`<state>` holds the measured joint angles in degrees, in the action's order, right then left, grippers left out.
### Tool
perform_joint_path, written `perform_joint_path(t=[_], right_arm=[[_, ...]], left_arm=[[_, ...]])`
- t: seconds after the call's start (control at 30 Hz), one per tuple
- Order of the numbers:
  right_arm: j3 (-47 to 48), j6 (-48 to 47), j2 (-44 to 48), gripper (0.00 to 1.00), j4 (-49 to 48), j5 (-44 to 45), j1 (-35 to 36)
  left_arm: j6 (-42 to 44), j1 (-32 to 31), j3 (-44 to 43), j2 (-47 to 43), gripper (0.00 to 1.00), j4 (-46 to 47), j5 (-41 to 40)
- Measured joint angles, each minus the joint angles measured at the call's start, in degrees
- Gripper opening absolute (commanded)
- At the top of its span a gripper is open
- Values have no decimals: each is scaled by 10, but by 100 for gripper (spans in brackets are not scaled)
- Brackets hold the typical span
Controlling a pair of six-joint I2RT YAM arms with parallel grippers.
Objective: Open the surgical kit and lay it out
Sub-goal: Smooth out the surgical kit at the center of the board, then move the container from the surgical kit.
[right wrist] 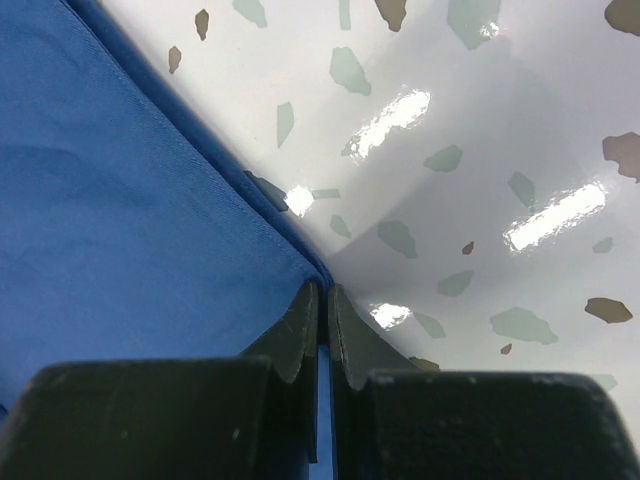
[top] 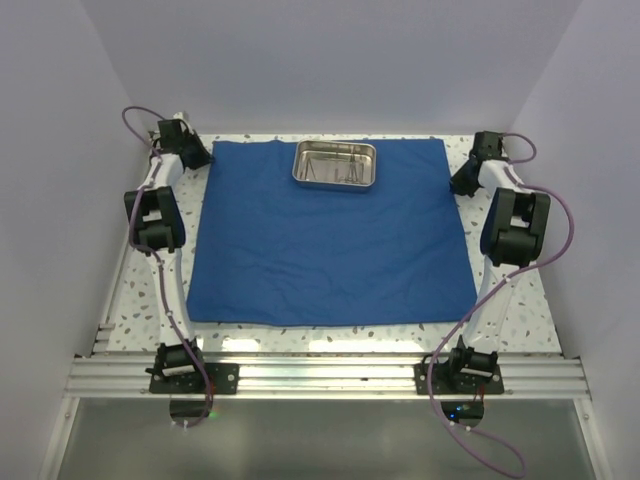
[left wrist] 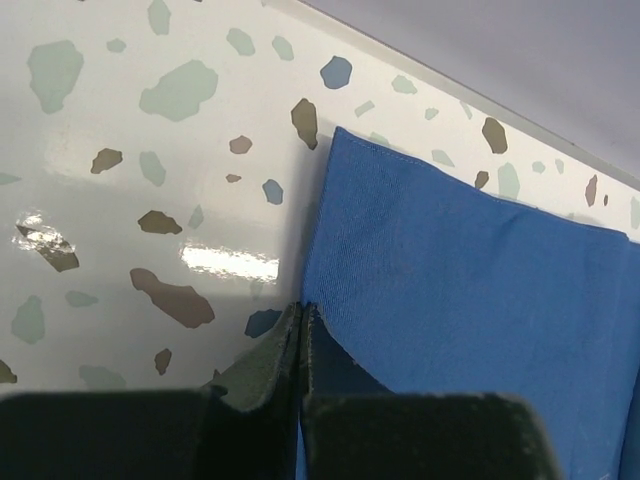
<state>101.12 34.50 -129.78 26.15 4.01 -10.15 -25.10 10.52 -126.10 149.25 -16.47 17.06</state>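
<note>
blue cloth (top: 330, 250) spread flat; steel tray (top: 334, 188) at far edge, long axis left-right

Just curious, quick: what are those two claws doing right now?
Left gripper: closed on a corner of the royal-blue cloth sheet.
Right gripper: closed on the cloth's right edge.

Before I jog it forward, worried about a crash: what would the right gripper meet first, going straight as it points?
Probably the speckled table just past the blue cloth edge the right gripper pinches; nothing else shows ahead, depth unclear.
</note>
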Motion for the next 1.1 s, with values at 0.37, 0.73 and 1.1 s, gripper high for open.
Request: perform_joint_path(t=[0.37,0.73,1.1], right_arm=[[8,-25,8,99,0,3,-21],[-85,-19,131,99,76,81,-40],[-395,4,417,96,96,25,-41]], left_arm=[[-6,-4,110,-86,100,23,-68],[13,-73,129,-195,100,-16,-92],[-3,-242,41,-153,99,-3,-68]])
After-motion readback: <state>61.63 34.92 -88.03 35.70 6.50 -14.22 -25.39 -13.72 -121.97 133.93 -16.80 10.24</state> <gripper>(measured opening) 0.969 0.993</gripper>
